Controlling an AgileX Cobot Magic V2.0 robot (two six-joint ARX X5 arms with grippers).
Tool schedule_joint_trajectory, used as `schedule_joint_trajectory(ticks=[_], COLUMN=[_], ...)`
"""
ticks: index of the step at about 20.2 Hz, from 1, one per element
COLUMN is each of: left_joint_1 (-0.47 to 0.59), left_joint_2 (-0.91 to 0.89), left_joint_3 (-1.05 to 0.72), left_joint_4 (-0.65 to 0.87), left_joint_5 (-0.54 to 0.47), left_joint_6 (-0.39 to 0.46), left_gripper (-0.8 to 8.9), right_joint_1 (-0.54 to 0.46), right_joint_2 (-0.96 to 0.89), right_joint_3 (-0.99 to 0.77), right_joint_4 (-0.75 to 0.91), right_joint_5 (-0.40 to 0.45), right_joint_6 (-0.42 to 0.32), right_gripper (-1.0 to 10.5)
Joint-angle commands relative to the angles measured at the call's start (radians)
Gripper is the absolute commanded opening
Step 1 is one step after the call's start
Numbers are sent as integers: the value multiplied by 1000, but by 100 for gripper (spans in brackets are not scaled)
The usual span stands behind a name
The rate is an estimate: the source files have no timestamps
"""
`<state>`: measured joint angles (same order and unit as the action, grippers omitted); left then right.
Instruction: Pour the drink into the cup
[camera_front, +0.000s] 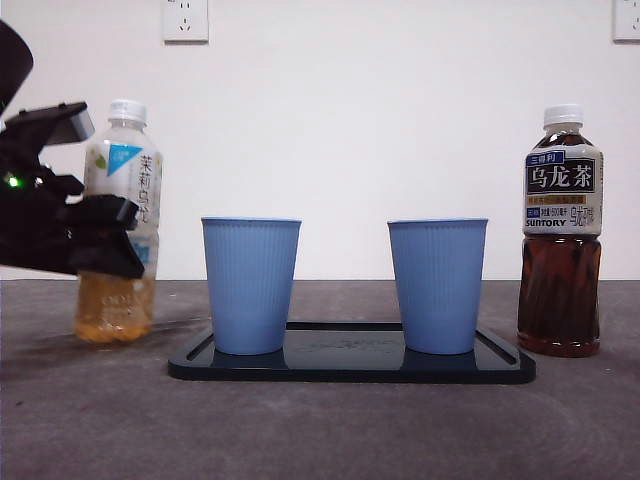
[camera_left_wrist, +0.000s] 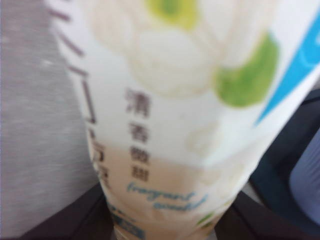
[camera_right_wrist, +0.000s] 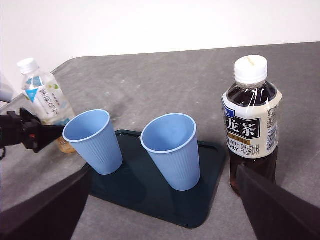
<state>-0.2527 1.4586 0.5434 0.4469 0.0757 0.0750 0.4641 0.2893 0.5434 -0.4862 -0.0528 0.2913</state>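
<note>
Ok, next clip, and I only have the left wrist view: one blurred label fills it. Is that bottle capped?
Observer: Yes. The jasmine tea bottle has its white cap on and stands on the table, with the left gripper at its middle.
Operator: Where are the cups?
Observer: Two empty blue cups, one near that bottle and one farther along, stand on a dark tray.
Operator: Anything else out there?
Observer: A capped Suntory oolong tea bottle stands past the tray's other end. The right gripper waits open, holding nothing.
</note>
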Motion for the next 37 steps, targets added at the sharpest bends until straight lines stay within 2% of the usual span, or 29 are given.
schedule_joint_trajectory(ticks=[1, 4, 10, 14, 17, 26, 28, 37], left_joint_1=[-1, -1, -6, -52, -103, -166, -179, -230], left_joint_2=[-73, -159, -283, -306, -306, -306, -305, -294], left_joint_3=[71, 151, 323, 398, 406, 406, 406, 406], left_joint_4=[-56, -265, -625, -743, -748, -747, -746, -747], left_joint_5=[-27, -89, -295, -444, -568, -682, -703, -759], left_joint_6=[104, 241, 567, 800, 943, 1082, 1109, 1162], left_gripper=[209, 209, 209, 209, 208, 207, 181, 180], right_joint_1=[6, 6, 6, 6, 6, 6, 6, 6], right_joint_2=[0, 0, 0, 0, 0, 0, 0, 0], right_joint_3=[14, 14, 14, 14, 14, 14, 14, 14], right_joint_4=[6, 6, 6, 5, -3, -20, -21, -28], right_joint_5=[0, 0, 0, 0, 0, -2, -6, -11], right_joint_6=[-15, -16, -23, -23, -41, -46, -46, -69], right_gripper=[463, 463, 463, 463, 463, 463, 463, 463])
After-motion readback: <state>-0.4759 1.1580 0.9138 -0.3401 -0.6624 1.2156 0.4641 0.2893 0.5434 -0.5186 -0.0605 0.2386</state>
